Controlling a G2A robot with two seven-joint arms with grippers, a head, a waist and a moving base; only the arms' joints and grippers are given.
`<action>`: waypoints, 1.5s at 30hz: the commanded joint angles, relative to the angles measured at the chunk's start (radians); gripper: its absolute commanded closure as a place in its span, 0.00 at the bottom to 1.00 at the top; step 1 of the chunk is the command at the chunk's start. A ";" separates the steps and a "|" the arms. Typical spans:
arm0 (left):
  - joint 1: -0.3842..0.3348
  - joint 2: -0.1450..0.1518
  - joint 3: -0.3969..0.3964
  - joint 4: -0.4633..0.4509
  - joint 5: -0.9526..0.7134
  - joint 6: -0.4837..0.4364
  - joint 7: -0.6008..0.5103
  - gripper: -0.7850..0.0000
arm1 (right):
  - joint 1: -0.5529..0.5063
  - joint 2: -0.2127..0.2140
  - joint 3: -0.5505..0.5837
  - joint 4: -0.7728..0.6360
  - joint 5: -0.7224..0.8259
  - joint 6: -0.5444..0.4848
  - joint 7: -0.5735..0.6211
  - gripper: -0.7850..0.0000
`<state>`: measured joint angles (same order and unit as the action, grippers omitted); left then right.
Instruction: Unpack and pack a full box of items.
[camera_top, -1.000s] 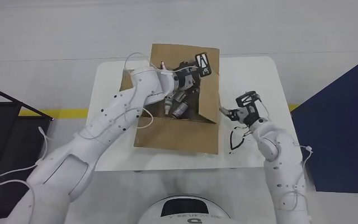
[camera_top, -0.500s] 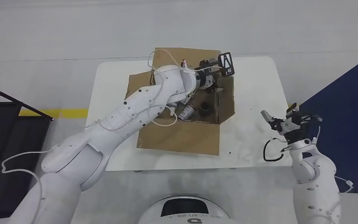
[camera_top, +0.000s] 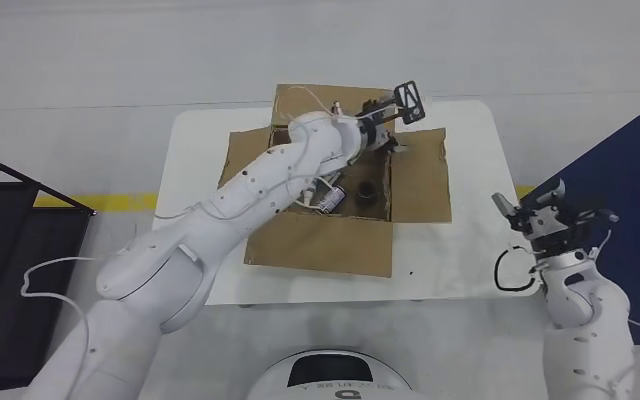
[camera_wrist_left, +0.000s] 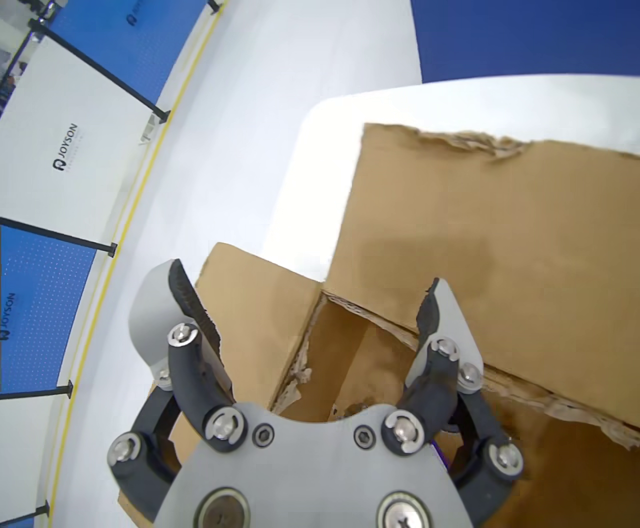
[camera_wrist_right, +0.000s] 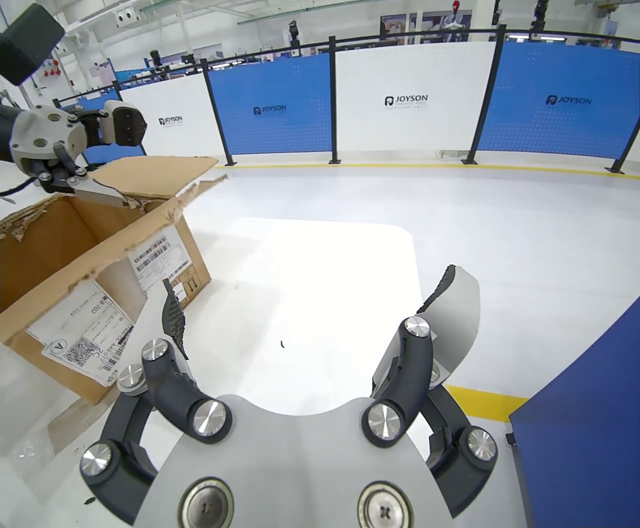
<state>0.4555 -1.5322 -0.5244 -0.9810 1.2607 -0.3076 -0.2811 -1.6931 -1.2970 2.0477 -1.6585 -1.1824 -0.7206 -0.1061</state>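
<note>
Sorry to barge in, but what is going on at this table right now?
The robot is working on an open cardboard box on the white table. Its left gripper hangs open and empty over the box's far corner, by the spread flaps. A few items lie inside the box. The right gripper is open and empty too, held off to the table's side, apart from the box.

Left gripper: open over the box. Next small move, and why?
Probably draw back and dip toward the items inside the box. The left gripper is open and empty above the far corner, the side flap lies folded out, and the items lie uncovered, so nothing seems to block a first pick.
</note>
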 joint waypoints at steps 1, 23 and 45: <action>0.021 0.024 -0.061 -0.023 0.003 0.025 0.021 0.00 | 0.015 0.003 -0.006 -0.016 0.022 -0.015 -0.003 0.00; 0.677 0.295 -0.943 -0.729 0.058 -0.182 -0.086 0.00 | 0.247 0.013 -0.314 -0.182 0.102 0.135 0.347 0.00; 0.713 0.309 -1.085 -0.609 -0.083 -0.082 -0.052 0.00 | 0.628 0.035 -0.714 -0.061 0.460 -0.050 1.095 0.00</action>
<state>1.1689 -1.2234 -1.6102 -1.5893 1.1782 -0.3889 -0.3329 -1.0839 -1.2626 1.3422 -1.7218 -0.7586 -0.7627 0.9688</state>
